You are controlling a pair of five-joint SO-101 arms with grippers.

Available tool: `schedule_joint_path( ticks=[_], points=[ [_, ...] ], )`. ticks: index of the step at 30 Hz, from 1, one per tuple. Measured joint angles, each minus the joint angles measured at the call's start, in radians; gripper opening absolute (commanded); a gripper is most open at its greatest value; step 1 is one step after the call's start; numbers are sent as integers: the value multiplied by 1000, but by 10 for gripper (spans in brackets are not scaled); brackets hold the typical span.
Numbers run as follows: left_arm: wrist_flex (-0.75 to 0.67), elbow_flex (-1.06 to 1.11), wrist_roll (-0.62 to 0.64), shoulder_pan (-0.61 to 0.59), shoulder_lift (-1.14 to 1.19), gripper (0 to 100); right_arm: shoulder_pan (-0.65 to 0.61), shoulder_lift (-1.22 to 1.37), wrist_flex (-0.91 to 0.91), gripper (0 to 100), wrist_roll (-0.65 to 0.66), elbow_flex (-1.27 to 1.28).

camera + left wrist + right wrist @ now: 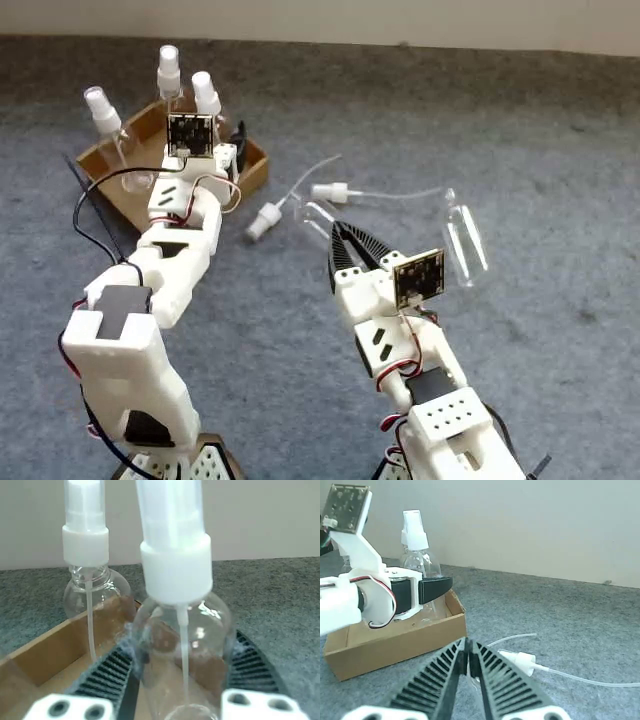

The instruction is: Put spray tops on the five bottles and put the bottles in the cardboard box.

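Observation:
Three clear bottles with white spray tops stand in the cardboard box (252,172) at the far left: one (103,112) on its left, one (168,70) at the back, one (205,95) on the right. My left gripper (215,130) reaches into the box, shut on that right bottle (182,620), a ribbed finger on each side. The back bottle (87,575) stands behind it. A topless bottle (465,240) lies right of centre. Two loose spray tops with long tubes lie mid-table (265,220) (335,190). My right gripper (336,230) is shut and empty just before them, near one top (520,658).
The grey carpet-like table surface is open on the right and in front of the box. A clear object (310,210), hard to make out, lies beside the nearer spray top. The box's front wall (405,640) faces my right gripper (467,647).

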Motion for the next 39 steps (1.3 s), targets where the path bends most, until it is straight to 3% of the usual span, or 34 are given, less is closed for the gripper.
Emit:
schedule_joint_path(
  ticks=[39],
  points=[
    [-60, -52, -3, 0, 89, 92, 0, 0, 0, 4, 0, 0]
  ],
)
